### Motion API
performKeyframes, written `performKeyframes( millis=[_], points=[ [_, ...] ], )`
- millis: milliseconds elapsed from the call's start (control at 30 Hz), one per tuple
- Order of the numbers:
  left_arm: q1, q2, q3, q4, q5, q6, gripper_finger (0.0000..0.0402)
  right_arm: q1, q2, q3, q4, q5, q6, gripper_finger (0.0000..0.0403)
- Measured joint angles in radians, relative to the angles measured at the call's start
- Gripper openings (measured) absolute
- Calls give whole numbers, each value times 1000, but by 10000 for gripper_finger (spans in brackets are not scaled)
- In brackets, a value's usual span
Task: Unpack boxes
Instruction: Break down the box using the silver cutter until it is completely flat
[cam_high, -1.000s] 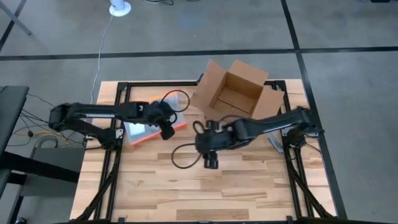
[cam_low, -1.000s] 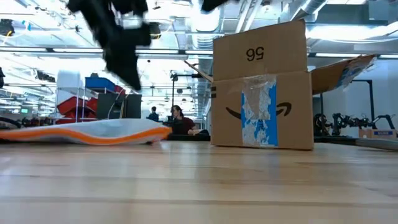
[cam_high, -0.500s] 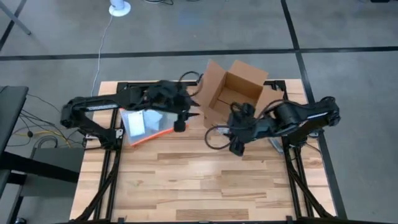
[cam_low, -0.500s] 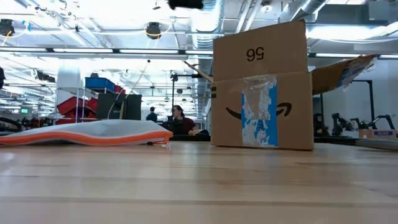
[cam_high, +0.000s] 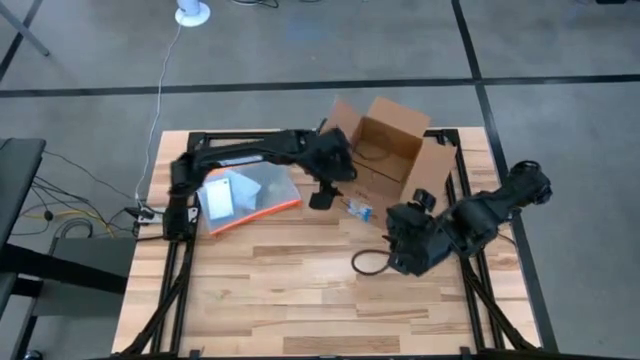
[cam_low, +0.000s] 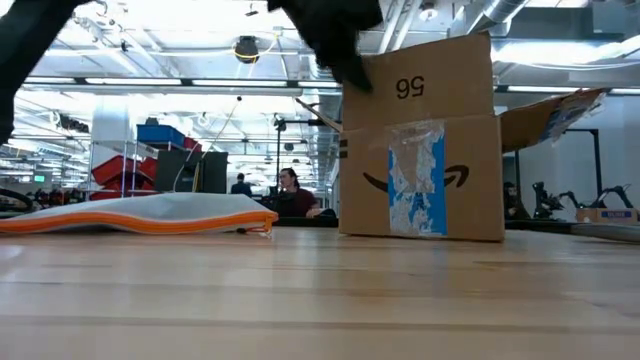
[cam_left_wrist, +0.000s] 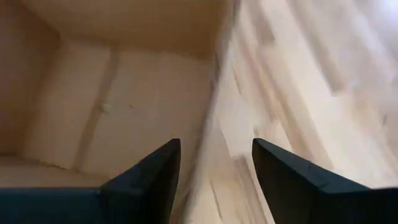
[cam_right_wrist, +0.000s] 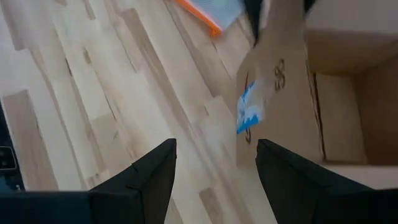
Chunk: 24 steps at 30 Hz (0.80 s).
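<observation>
Left gripper (cam_high: 322, 199) moved to box (cam_high: 385, 148), jaws apart

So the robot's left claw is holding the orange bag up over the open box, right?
Not quite. The left claw is over the edge of the open box, but it is open and holds nothing, as the left wrist view shows. The orange bag lies flat on the table beside the box, seen in the high view.

The box (cam_low: 420, 150) is brown cardboard with blue-and-white tape (a black "56" printed above). The pouch (cam_low: 140, 213) is orange-edged.
</observation>
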Motion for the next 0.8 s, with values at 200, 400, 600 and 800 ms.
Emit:
performKeyframes(
  millis=[200, 400, 600, 800],
  points=[
    [-59, 38, 5, -8, -85, -74, 39, 99, -5, -71, -35, 95, 155, 205],
    [-133, -101, 5, 48, -81, -175, 2, 221, -10, -127, -34, 219, 340, 205],
    [-145, -265, 5, 72, -90, -307, 1, 386, -10, -160, -31, 402, 508, 205],
    [-153, -399, 3, 185, -89, -447, 0, 496, -10, -173, -33, 467, 599, 204]
  ],
)
